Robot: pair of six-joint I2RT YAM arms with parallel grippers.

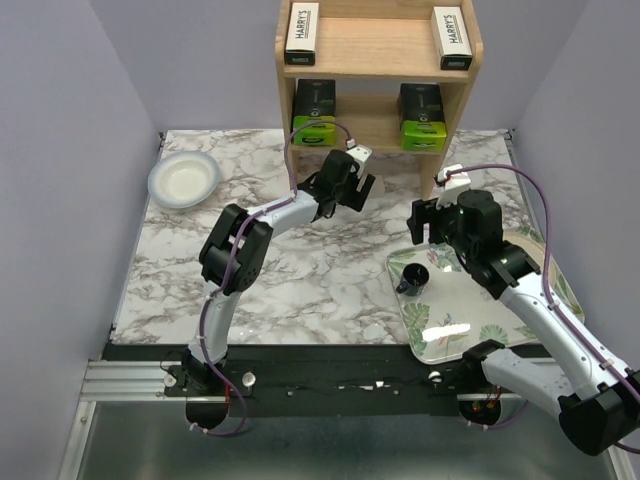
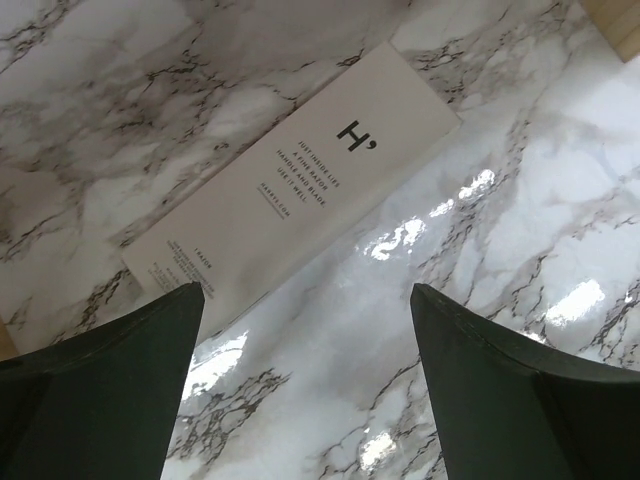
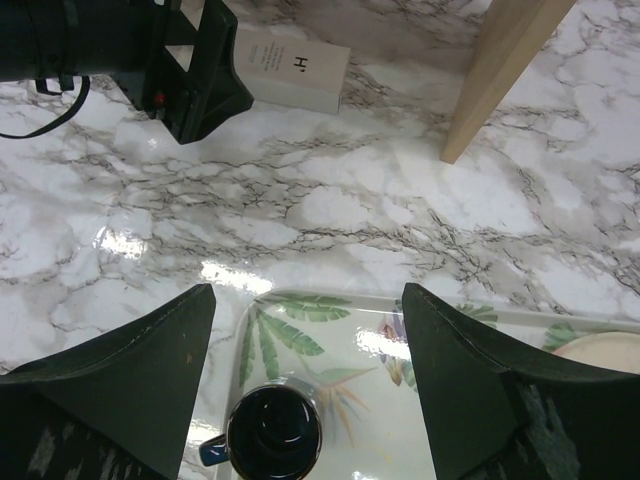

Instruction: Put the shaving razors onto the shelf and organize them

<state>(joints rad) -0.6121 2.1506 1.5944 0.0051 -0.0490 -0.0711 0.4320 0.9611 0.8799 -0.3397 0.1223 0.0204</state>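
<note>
The wooden shelf stands at the back. Two white HARRY'S boxes lie on its top tier. Two black packs with lime-green ends stand on its lower tier. A third white box lies flat on the marble just ahead of my left gripper, which is open and empty; the box also shows in the right wrist view. In the top view my left gripper hovers in front of the shelf and hides that box. My right gripper is open and empty over the tray's far corner.
A leaf-patterned tray lies at the right with a black cup on it; the cup also shows between my right fingers. A white bowl sits at the far left. The shelf's side panel stands close ahead of my right gripper.
</note>
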